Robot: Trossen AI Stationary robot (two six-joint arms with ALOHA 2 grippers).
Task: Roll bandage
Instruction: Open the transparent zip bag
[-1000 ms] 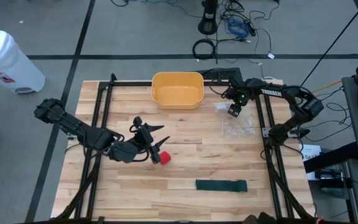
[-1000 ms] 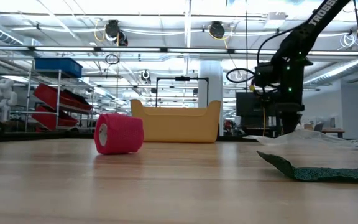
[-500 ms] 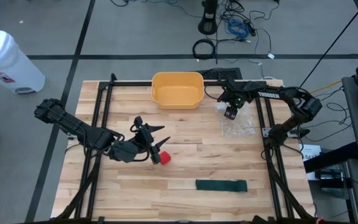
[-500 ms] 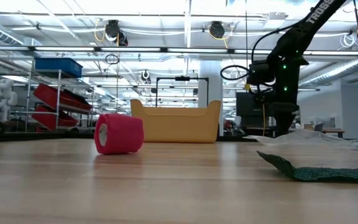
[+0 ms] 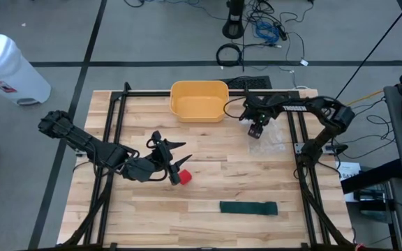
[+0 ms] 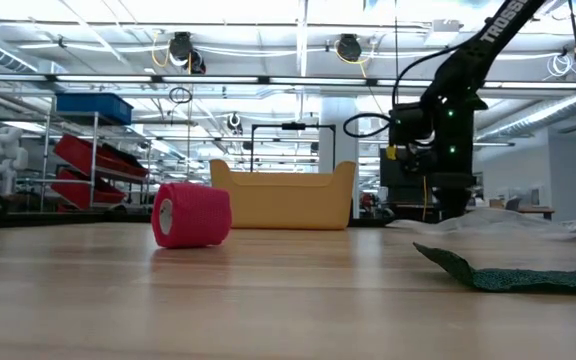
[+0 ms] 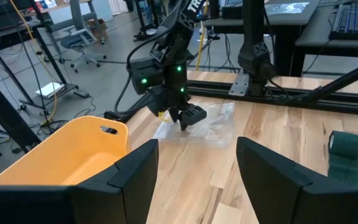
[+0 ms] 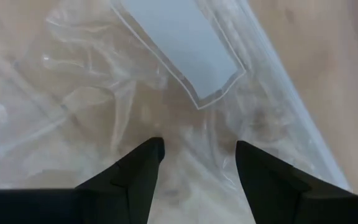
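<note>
The flat dark green fabric bandage strip (image 5: 248, 208) lies at the table's near right, soft and limp, best pinched at one end, while both the left gripper (image 5: 175, 162) and right gripper (image 5: 256, 130) stand released, empty.

Dark jointed arms; right arm (image 6: 448, 90) white lettering, green lights, black cable loop.

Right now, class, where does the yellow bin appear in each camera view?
High view: yellow bin at the table's far edge, centre.
Low view: centre background, behind the red roll.
Left wrist view: lower left.
Right wrist view: not in it.
Shared landmark: the right gripper over clear plastic.
</note>
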